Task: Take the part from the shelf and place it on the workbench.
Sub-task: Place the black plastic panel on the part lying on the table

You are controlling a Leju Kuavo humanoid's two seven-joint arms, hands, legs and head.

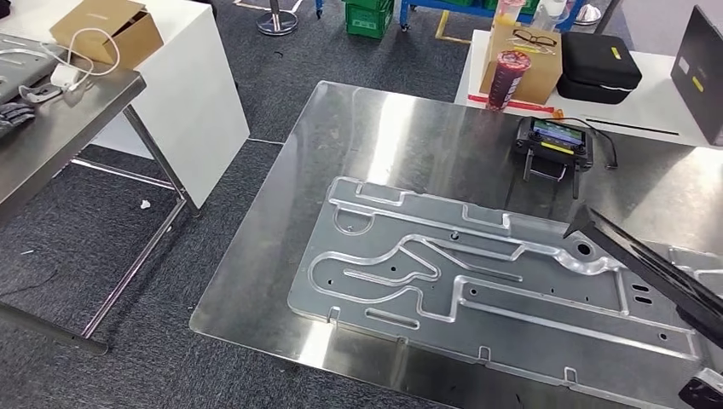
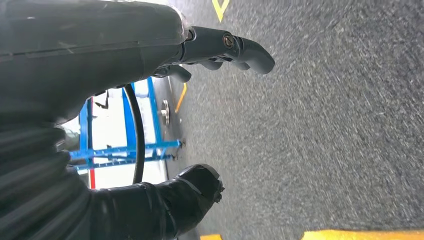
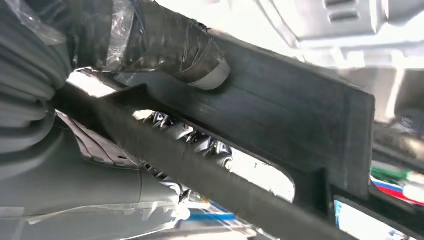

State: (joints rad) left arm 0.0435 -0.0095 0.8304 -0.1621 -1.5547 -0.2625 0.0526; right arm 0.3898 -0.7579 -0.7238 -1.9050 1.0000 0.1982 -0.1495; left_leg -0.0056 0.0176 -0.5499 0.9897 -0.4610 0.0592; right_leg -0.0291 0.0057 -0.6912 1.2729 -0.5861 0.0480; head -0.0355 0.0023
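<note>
While the right hand (image 3: 100, 100) grips the black part (image 1: 656, 268) at the near right, its thumb pressed on the flat face in the right wrist view, the part's long axis slants from near right toward the far left, above the workbench (image 1: 358, 153). Its free end hangs over the right portion of the large stamped metal panel (image 1: 443, 273) lying flat on the bench, so placing it seems to call for a short descent. The left hand (image 2: 200, 115) hangs over the floor, fingers apart, holding nothing. Farther off, an open cardboard box (image 1: 107, 30) sits on the far-left table; its contents cannot be told.
</note>
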